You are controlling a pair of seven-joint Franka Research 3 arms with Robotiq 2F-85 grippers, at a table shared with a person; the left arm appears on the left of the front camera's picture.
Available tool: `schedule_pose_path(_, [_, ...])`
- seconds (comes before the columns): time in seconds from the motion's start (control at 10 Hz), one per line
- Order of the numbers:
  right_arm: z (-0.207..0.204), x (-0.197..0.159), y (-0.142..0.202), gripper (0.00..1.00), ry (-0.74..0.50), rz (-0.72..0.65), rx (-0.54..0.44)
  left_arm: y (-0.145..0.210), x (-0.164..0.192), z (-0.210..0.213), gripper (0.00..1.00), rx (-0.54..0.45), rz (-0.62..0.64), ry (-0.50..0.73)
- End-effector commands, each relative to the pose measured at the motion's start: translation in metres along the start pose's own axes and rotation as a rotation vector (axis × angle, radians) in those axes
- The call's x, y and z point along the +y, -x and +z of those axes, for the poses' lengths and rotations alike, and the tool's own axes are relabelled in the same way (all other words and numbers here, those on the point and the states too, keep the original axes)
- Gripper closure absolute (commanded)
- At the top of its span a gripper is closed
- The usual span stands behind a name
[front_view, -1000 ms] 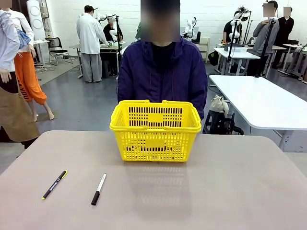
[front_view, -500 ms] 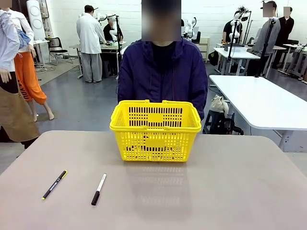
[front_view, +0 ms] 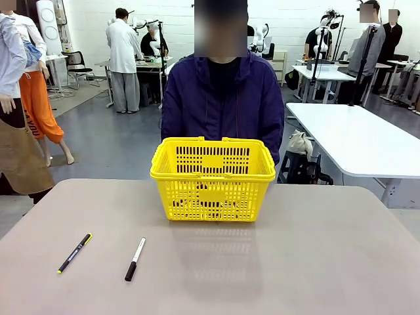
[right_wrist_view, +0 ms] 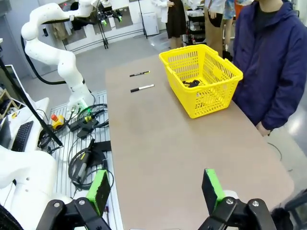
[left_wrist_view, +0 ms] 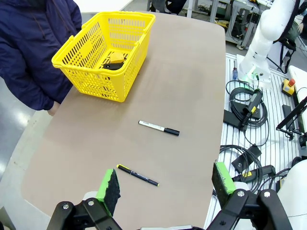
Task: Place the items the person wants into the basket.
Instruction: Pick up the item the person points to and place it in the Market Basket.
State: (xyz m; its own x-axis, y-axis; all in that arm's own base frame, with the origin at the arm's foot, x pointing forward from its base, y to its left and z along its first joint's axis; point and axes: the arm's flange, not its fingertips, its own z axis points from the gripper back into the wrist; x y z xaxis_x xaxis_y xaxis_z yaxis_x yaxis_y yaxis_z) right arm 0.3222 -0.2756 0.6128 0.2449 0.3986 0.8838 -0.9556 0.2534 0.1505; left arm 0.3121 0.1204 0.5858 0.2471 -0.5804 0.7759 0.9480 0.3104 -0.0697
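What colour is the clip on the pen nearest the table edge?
Yellow, on the black pen; clearest in the front view.

A robotics laboratory is shown. White worktops (front_view: 367, 141) are ranged across a grey floor toward 2 o'clock, and white-coated people (front_view: 125, 56) are seen working at benches toward 11 o'clock. Small white robots (front_view: 261, 36) are mounted on stands at 1 o'clock. Beside the beige worktop (left_wrist_view: 158, 91), coiled cables (left_wrist_view: 247, 103) and an emergency-stop button (left_wrist_view: 289, 85) are laid on a slatted base.
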Motion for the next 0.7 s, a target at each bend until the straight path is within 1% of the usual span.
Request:
schedule_pose_path(0.0, [0.0018,-0.0026,-0.0009,0.0,-0.005,0.023,-0.025,-0.0002,-0.0003,0.0005,0.0,-0.018,-0.01,0.006])
schedule_pose_path(0.6, [0.0018,-0.0026,-0.0009,0.0,-0.005,0.023,-0.025,-0.0002,-0.0003,0.0005,0.0,-0.018,-0.01,0.006])
